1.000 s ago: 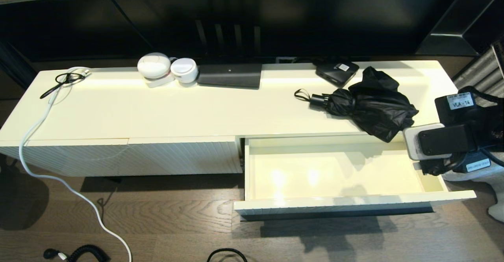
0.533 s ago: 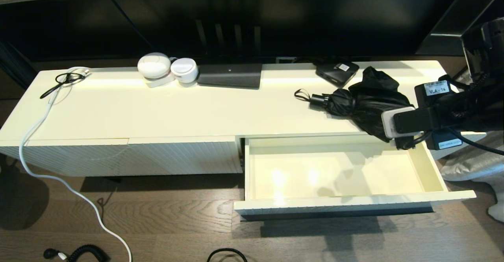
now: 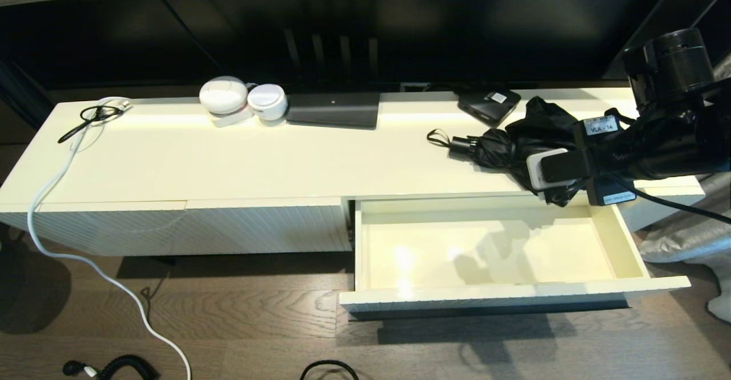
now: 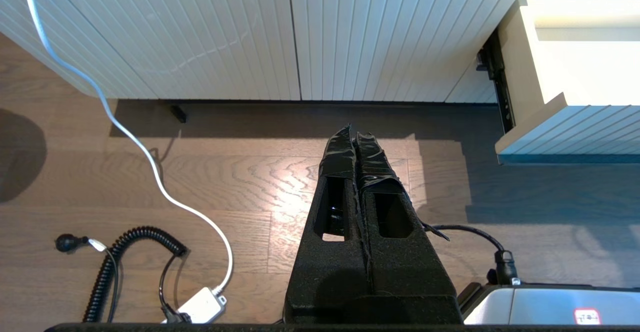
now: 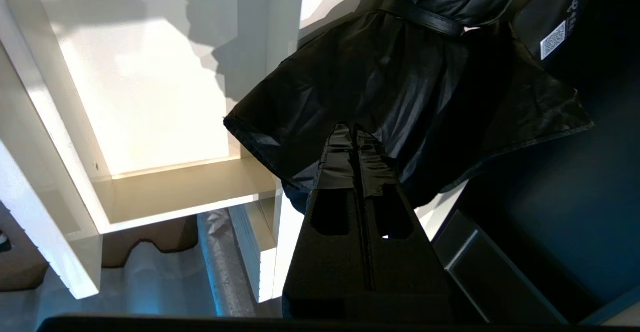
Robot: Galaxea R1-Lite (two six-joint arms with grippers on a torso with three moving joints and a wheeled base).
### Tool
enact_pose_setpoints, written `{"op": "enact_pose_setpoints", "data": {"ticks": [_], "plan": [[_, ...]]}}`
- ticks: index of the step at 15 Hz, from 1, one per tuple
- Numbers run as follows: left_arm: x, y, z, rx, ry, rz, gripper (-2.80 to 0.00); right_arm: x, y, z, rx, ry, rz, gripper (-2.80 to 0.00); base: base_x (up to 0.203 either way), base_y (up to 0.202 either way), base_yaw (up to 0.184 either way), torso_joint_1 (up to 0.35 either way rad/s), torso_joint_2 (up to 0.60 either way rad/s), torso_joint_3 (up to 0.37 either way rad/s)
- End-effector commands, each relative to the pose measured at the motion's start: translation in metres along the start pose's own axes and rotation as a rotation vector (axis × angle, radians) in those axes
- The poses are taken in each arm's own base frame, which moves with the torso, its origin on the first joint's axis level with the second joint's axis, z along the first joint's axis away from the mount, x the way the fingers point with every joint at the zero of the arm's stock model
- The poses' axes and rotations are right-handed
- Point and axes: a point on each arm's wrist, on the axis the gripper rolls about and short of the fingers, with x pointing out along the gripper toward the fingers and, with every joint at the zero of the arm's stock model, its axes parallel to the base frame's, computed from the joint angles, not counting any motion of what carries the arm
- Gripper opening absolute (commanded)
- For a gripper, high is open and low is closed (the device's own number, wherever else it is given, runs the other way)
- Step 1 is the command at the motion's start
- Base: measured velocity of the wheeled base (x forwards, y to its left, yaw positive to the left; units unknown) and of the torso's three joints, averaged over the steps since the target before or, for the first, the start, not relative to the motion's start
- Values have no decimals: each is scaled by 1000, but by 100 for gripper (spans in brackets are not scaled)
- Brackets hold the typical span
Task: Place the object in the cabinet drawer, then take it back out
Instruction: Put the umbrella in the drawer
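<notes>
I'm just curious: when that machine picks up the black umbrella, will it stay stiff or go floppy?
Probably floppy: the umbrella has loose, rumpled fabric that would likely sag and trail. Its short handle looks rigid. The fabric looks smooth, so the shut right pincer could slip.

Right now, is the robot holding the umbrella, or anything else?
No, nothing is held. The right gripper is shut and empty, pointing at the umbrella fabric on the cabinet top. The left gripper is shut over the floor.

The right gripper (image 5: pixel 354 131) (fingers pressed together) has swung over the umbrella (image 3: pixel 531 140).
</notes>
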Motion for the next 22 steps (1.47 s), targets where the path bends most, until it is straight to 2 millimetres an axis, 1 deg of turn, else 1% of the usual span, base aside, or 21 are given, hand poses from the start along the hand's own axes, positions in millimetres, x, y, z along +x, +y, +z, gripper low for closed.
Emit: {"op": "enact_pose_setpoints", "data": {"ticks": [1, 7, 11, 15, 16, 19, 22], "plan": [[0, 0, 0, 0, 1, 1, -280, 7, 2, 1, -4, 5, 17, -280, 0, 0, 0, 0, 0, 0], [0, 0, 0, 0, 1, 1, -280, 1, 3, -1, 31, 30, 12, -280, 0, 0, 0, 0, 0, 0], [0, 0, 0, 0, 1, -1, -280, 3, 1, 0, 151, 33, 10, -280, 0, 0, 0, 0, 0, 0], [0, 0, 0, 0, 1, 1, -280, 2, -2, 0, 177, 36, 23, -280, 0, 0, 0, 0, 0, 0], [0, 0, 0, 0, 1, 1, -280, 2, -2, 0, 188, 37, 26, 0, 0, 0, 0, 0, 0, 0], [0, 0, 0, 0, 1, 1, -280, 5, -2, 0, 191, 42, 39, 0, 0, 0, 0, 0, 0, 0], [0, 0, 0, 0, 1, 1, -280, 7, -7, 1, 231, 51, 54, 0, 0, 0, 0, 0, 0, 0]]}}
